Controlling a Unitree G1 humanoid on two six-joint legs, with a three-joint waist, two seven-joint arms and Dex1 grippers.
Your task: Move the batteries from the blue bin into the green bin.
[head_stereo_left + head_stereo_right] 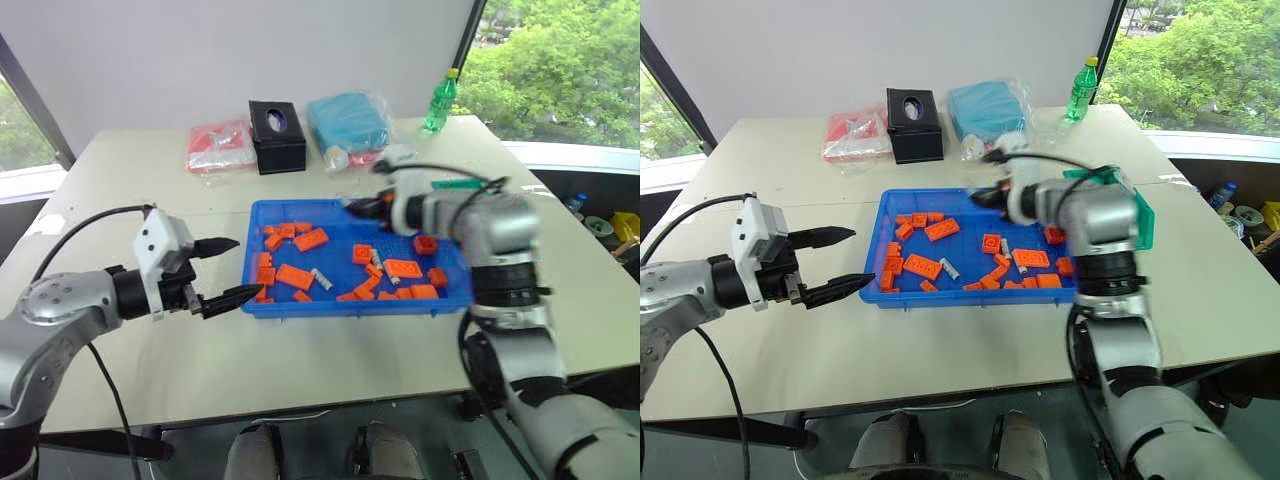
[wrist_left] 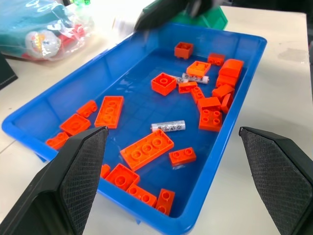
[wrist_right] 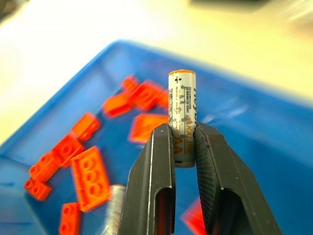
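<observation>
Blue bin (image 3: 274,147): pincer-held battery (image 3: 182,117) marked "AA"

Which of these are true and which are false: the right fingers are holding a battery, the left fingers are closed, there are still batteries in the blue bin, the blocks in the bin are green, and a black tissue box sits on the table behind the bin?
1. The right gripper has its fingers clamped on a battery. True.
2. The left gripper has its fingers closed. False: they stand wide apart, beside the blue bin.
3. Batteries are left in the blue bin. True: at least two lie among the blocks.
4. The blocks are green. False: they are orange.
5. A black tissue box sits on the table behind the bin. True.
</observation>
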